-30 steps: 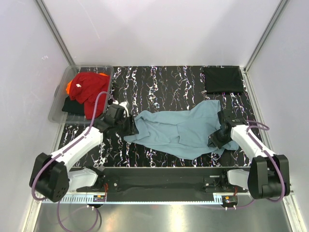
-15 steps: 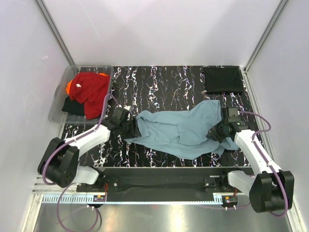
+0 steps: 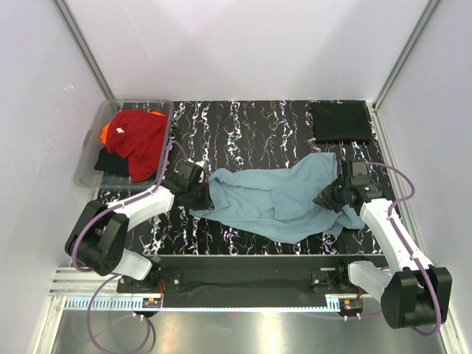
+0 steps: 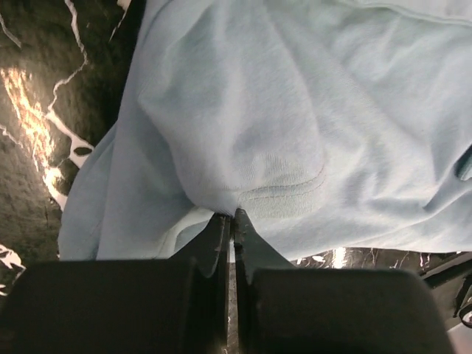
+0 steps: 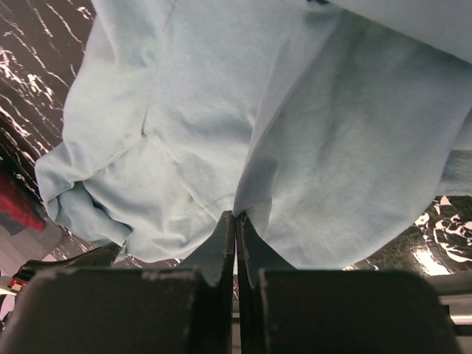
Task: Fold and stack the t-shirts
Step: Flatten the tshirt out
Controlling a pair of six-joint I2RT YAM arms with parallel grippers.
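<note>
Teal-blue t-shirt (image 3: pixel 273 199) with left gripper (image 4: pixel 230 216) and right gripper (image 5: pixel 236 214) each clamped on its fabric

We see a teal shirt (image 3: pixel 276 203) lying crumpled and unfolded to the right of the tub (image 3: pixel 87 158), well apart from it. It stretches long and slanted, and its end away from the tub reaches farther back. Soft creases and a stitched hem show on the cloth. The left gripper (image 4: pixel 230 215) pinches its tub-side edge and the right gripper (image 5: pixel 236 214) pinches the opposite edge. Inside the tub a red shirt (image 3: pixel 136 136) lies heaped on top. An orange shirt (image 3: pixel 108 133) peeks out at its left and a black shirt (image 3: pixel 110 161) lies beneath, toward the near end. A folded shirt (image 3: pixel 340 122), black and flat as a neat rectangle, lies far right of the tub, level with its back end.
</note>
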